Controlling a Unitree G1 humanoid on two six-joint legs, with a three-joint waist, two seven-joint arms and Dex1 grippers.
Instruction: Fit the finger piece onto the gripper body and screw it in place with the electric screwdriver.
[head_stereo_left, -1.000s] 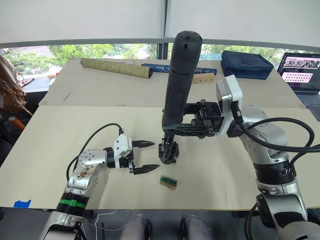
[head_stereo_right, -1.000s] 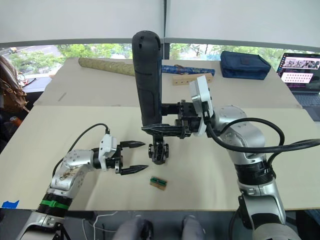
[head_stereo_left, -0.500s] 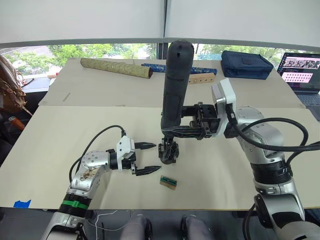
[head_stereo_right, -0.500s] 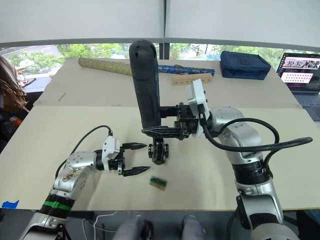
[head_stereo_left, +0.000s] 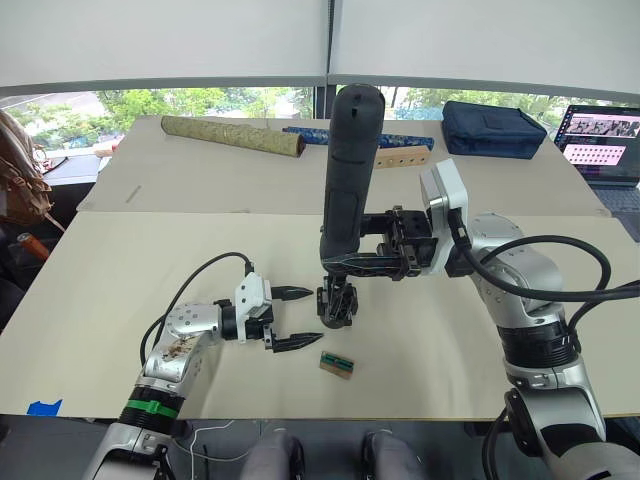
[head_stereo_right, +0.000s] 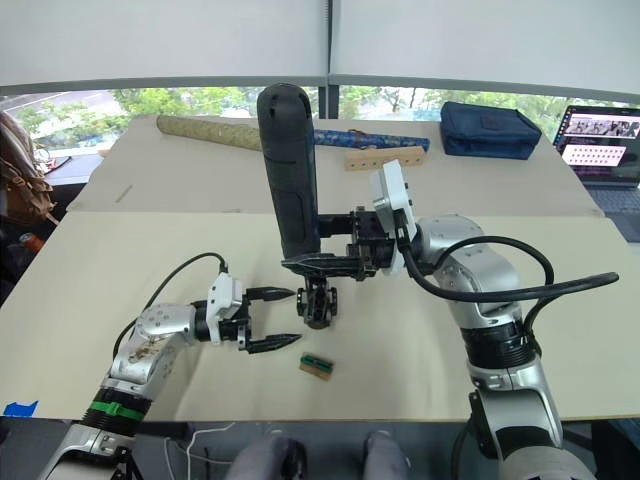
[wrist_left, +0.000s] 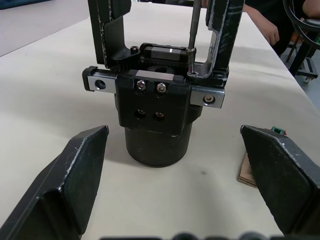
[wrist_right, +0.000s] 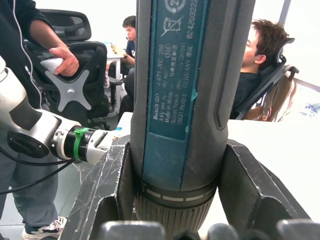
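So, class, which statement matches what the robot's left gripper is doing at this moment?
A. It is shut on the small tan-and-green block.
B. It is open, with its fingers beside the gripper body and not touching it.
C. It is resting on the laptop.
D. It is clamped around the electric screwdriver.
B. The left gripper is open, its fingers apart and clear of the gripper body, while the right gripper holds the electric screwdriver.

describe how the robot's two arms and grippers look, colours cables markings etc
Both arms are silver-grey metal with rounded joint housings and black cables looping outside them. The left arm has a green band with black rings near its base and a scuffed, brownish patch on its shell. Each wrist carries a white block ahead of black hardware. The left gripper and the right gripper each have two black, pointed, claw-like fingers.
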